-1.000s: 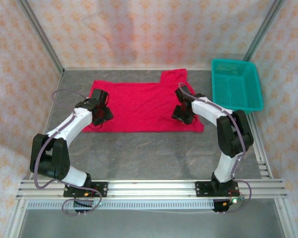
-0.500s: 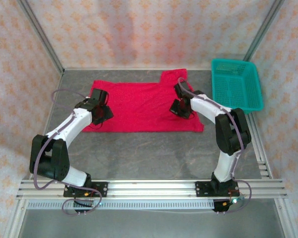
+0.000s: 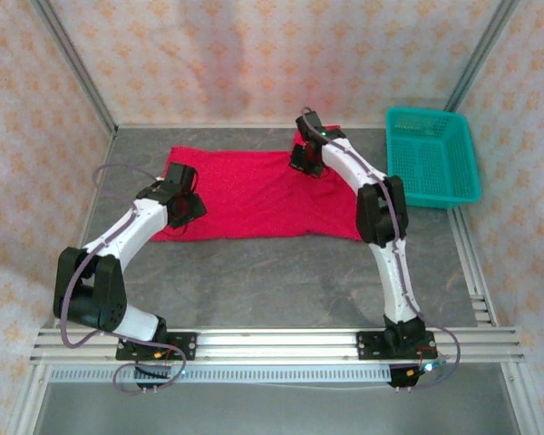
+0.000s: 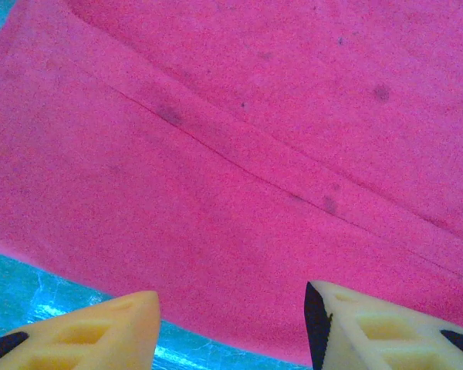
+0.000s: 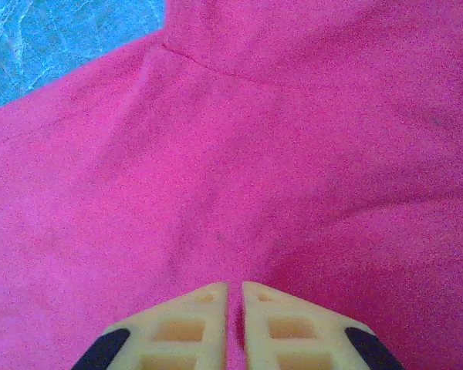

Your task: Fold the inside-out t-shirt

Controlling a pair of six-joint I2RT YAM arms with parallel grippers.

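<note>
Folding looks barely started: the inside-out t-shirt (image 3: 254, 195) lies flat toward the far edge of the tabletop (image 3: 281, 272), right fingers (image 5: 193, 327) pinching its cloth, left fingers (image 4: 85, 327) spread above it.

I see a grey table (image 3: 281, 272) with a red t-shirt (image 3: 245, 195) spread flat toward its far edge and a teal basket (image 3: 435, 163) in its far right corner.
</note>
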